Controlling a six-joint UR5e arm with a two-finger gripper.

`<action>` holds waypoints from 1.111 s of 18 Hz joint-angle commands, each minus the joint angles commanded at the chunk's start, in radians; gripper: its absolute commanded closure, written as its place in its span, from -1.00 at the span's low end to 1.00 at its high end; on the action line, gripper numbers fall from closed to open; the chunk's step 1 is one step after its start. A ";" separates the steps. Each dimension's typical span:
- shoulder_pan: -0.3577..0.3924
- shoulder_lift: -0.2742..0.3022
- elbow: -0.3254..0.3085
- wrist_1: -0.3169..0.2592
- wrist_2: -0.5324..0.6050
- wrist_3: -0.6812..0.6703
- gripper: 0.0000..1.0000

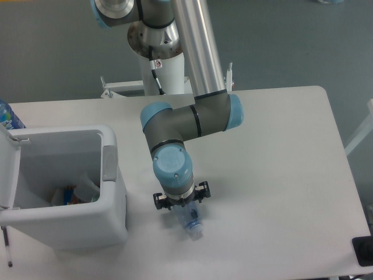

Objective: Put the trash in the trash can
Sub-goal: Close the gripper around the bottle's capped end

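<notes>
Clear bluish plastic, the bottle [190,223] lies on the table [280,175] under our claw [180,203]; we cannot tell whether it grips. Left, the open bin [64,192] holds some scraps. Lifting and dropping the bottle remain.

The white table [280,169] is carrying the white trash can [64,192] at its left edge. The clear bluish bottle [191,223] is lying on the tabletop near the front edge, just right of the can.
</notes>
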State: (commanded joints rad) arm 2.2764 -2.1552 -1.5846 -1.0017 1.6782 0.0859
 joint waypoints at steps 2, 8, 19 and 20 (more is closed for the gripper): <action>0.000 0.002 0.002 0.000 0.000 0.000 -0.44; 0.000 0.005 0.002 0.000 0.000 0.002 -0.40; 0.000 0.009 0.002 0.000 0.002 0.005 -0.21; 0.000 0.009 0.002 0.000 0.002 0.005 -0.20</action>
State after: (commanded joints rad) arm 2.2764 -2.1460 -1.5831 -1.0017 1.6797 0.0905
